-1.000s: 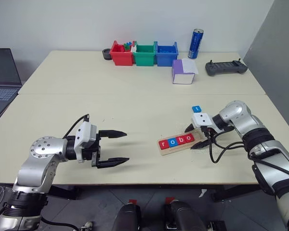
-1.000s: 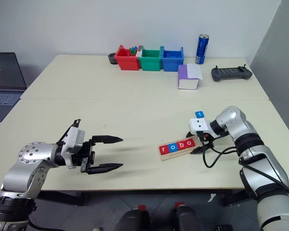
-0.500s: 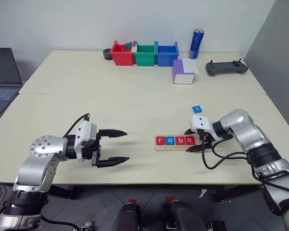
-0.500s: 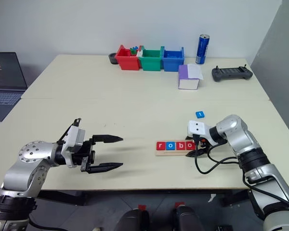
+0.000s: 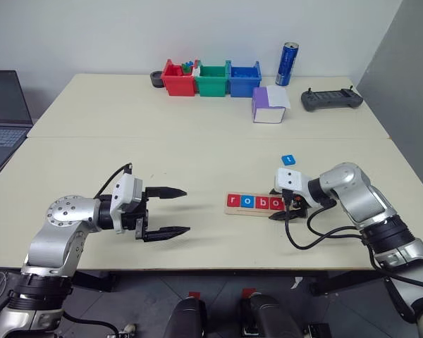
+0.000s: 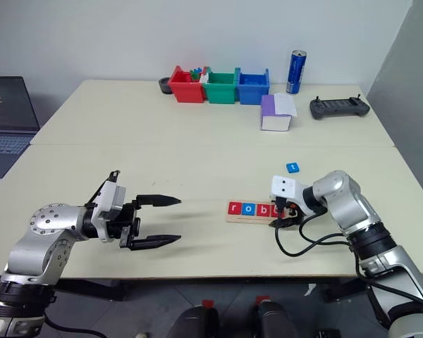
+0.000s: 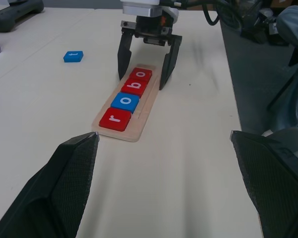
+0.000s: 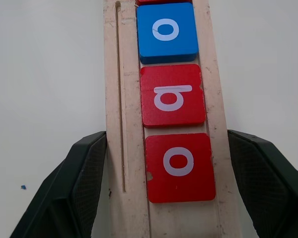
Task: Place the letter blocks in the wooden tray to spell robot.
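The wooden tray lies flat on the table in front of my right arm. It holds the letter blocks: red r, blue o, red b and red o. My right gripper straddles the tray's right end, with one finger pressed to each long edge beside the last red o. A blue t block lies loose on the table just beyond that gripper. My left gripper hovers open and empty, well to the left of the tray.
Red, green and blue bins stand at the table's far edge. A blue can, a purple and white box and a grey controller are nearby. A laptop sits far left.
The tray was slanted a second ago. The right gripper turned it straight across the table and slid it slightly left. The left gripper stayed put.
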